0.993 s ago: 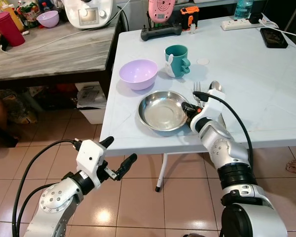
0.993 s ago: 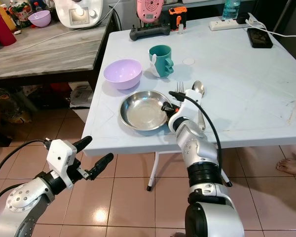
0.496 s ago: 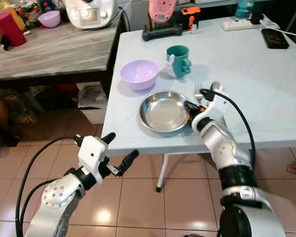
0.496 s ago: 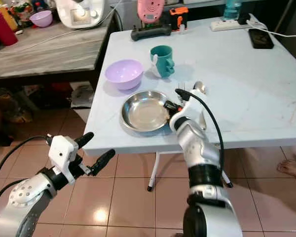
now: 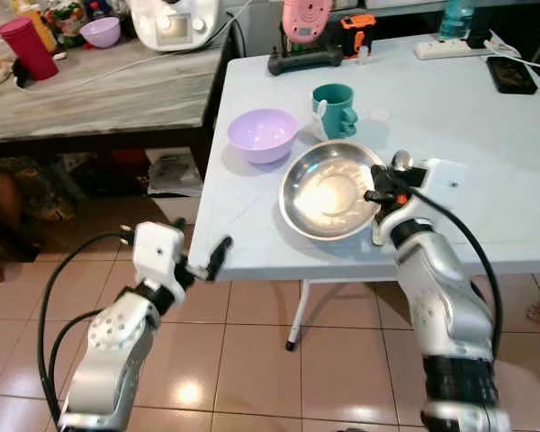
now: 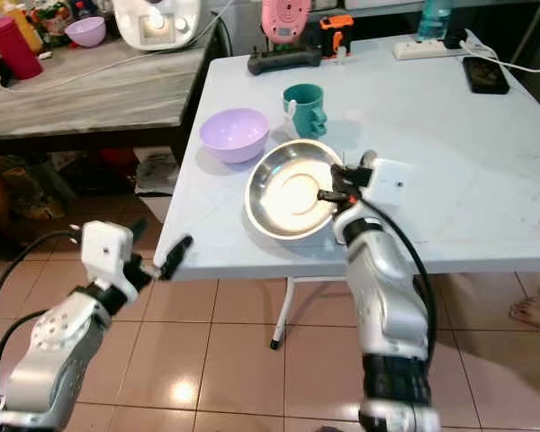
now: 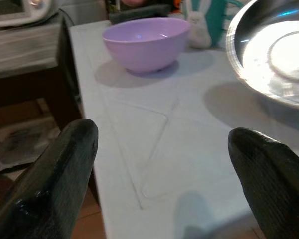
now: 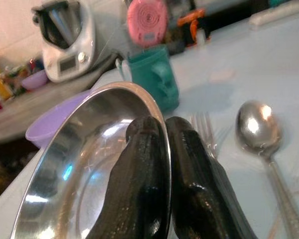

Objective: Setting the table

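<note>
A: Nearest, what are the arms doing?
B: Lower left, the left end effector (image 5: 202, 261) is spread wide at the desk (image 5: 486, 135) edge. Centre frame, the right end effector (image 5: 375, 194) is pinched on the steel plate (image 5: 328, 189) rim, the plate tilted.
A: Further back?
B: A purple bowl (image 5: 263, 134), a teal mug (image 5: 336, 110). No lettering is legible.

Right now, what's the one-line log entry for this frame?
right gripper: shut on steel plate rim, plate tilted off white table | left gripper: open, at table edge | fork, spoon beside plate
</note>
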`<state>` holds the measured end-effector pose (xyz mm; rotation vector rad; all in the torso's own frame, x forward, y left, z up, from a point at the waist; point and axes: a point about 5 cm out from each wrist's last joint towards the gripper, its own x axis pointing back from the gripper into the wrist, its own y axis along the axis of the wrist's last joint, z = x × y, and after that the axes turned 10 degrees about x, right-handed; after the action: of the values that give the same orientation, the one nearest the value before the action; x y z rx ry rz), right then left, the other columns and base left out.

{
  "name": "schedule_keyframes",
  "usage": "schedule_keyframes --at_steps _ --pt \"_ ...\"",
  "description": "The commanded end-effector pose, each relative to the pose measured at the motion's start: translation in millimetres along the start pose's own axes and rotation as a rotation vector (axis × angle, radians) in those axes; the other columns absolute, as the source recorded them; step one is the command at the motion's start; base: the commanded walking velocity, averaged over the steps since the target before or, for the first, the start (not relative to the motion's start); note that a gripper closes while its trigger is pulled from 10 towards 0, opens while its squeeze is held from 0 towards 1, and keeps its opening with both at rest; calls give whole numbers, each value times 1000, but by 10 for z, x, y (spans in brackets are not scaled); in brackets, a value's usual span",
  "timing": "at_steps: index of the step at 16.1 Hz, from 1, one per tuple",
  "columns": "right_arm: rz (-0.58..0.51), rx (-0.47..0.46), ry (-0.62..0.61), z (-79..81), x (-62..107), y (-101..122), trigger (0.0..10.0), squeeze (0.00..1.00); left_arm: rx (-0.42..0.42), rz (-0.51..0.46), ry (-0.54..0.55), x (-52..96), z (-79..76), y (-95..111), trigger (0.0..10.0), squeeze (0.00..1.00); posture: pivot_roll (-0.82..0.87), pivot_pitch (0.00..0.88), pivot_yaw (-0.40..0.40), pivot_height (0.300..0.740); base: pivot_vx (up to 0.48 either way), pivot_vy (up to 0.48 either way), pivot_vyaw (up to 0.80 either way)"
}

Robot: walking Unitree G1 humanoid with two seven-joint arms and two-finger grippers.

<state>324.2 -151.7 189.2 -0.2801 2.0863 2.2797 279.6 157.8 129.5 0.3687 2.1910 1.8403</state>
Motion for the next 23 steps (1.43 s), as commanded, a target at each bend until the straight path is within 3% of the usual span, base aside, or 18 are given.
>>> schedule_keyframes --at_steps 1,6,8,11,23 --pt "-45 21 5 58 47 97 10000 0 13 -8 55 10 92 9 10000 0 -153 70 104 740 0 0 0" --pt "-23 56 -36 31 302 59 10000 0 64 -16 80 -43 110 -20 10000 0 -174 60 105 740 0 0 -108" --pt "11 15 -38 61 356 0 10000 0 55 -10 83 -63 106 -42 10000 0 -186 60 104 740 0 0 -788" --pt "6 46 -10 124 366 8 10000 0 55 -5 88 -88 90 -73 10000 0 -190 54 102 740 0 276 -690" --pt "-32 92 -2 133 366 89 10000 0 56 -5 100 -96 89 -144 10000 0 -192 41 97 740 0 352 0"
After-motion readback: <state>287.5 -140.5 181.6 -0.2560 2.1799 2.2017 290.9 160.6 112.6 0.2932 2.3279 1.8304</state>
